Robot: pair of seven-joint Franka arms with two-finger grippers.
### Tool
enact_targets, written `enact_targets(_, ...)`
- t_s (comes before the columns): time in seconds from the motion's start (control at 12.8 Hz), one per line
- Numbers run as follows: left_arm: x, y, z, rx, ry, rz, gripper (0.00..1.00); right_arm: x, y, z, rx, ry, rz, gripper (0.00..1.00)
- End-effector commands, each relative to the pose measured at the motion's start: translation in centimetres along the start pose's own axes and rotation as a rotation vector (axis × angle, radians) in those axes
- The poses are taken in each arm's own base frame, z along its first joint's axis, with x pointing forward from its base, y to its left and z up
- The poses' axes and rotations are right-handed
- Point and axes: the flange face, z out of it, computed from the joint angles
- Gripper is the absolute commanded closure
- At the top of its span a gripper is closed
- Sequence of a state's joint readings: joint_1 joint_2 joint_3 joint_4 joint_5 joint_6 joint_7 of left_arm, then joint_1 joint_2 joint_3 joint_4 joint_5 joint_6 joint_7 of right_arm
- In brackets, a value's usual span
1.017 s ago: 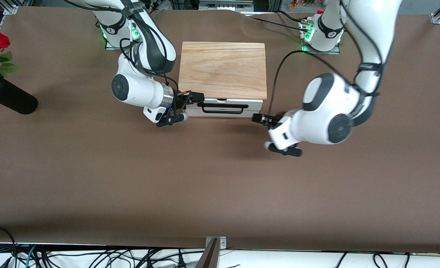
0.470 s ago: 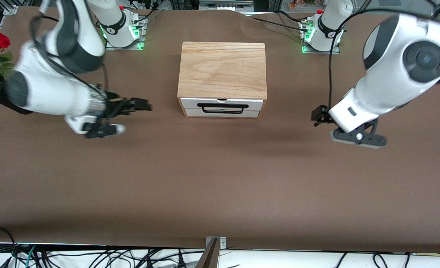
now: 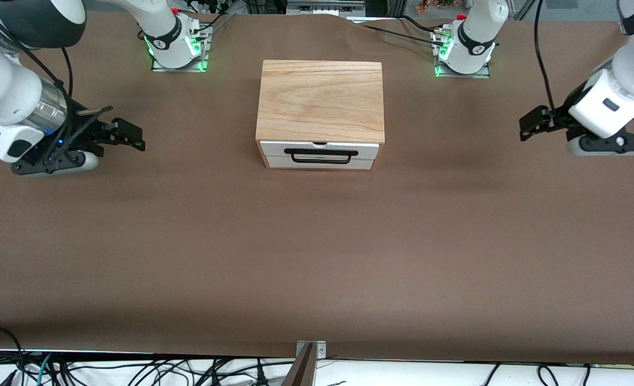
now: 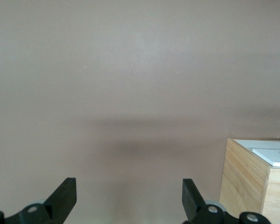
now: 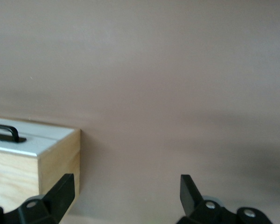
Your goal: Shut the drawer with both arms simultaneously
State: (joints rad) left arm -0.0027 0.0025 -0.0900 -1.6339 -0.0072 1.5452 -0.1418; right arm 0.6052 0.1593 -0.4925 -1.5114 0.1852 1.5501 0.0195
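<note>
The drawer (image 3: 319, 161) has a white front and a black wire handle (image 3: 321, 155). It sits pushed into the light oak box (image 3: 321, 99), front flush with it. My right gripper (image 3: 130, 135) is open and empty over the table toward the right arm's end, well apart from the box. My left gripper (image 3: 531, 124) is open and empty over the table toward the left arm's end. In the left wrist view the open gripper (image 4: 129, 196) faces bare table, with the box (image 4: 245, 179) at the edge. In the right wrist view the open gripper (image 5: 127, 193) shows beside the box (image 5: 18, 168) and handle (image 5: 4, 132).
The brown table (image 3: 317, 257) carries the box and a black vase of red roses. The arm bases with green lights (image 3: 174, 45) (image 3: 461, 48) stand beside the box's back corners. Loose cables (image 3: 134, 372) lie off the table's edge nearest the front camera.
Both grippers were at the two ends of the drawer front one second ago. Both arms have since swung outward and up toward their own ends of the table. The drawer stays shut.
</note>
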Motion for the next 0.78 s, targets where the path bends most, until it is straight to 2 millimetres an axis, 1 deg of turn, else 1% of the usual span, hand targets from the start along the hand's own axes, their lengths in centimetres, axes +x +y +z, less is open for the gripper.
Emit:
enact_targets(0.0,-0.5,0.6,-0.1,-0.012,0.011,0.012,0.00,-0.8,2.2,-1.7,-0.038,0.004,0.025,0.00)
enact_targets(0.08,-0.5,0.7,0.0,-0.012,0.010,0.014,0.00,-1.1,2.8,-1.7,-0.049,0.005,0.030,0.00)
enact_targets(0.23,-0.5,0.6,-0.1,-0.012,0.011,0.014,0.00,-1.2,3.0,-1.6,-0.059,0.023,0.034,0.00)
enact_targets(0.31,-0.5,0.5,0.0,-0.011,0.007,0.012,0.00,-1.0,3.8,-2.0,-0.069,0.040,0.041,0.00)
enact_targets(0.39,-0.5,0.5,0.0,-0.012,0.007,0.012,0.00,-0.9,4.2,-2.5,-0.107,0.049,0.031,0.00)
enact_targets(0.47,-0.5,0.5,0.0,-0.011,0.007,0.012,0.00,-1.1,3.5,-3.1,-0.138,0.057,0.003,0.00)
enact_targets(0.55,-0.5,0.6,0.0,-0.011,0.007,0.014,0.00,-1.2,4.1,-3.1,-0.140,0.054,0.020,0.00)
enact_targets(0.63,-0.6,0.7,0.0,-0.011,0.007,0.015,0.00,-1.5,4.3,-3.6,-0.138,0.062,0.036,0.00)
enact_targets(0.7,-0.6,0.7,0.0,-0.011,0.007,0.015,0.00,-1.5,4.3,-3.7,-0.138,0.064,0.036,0.00)
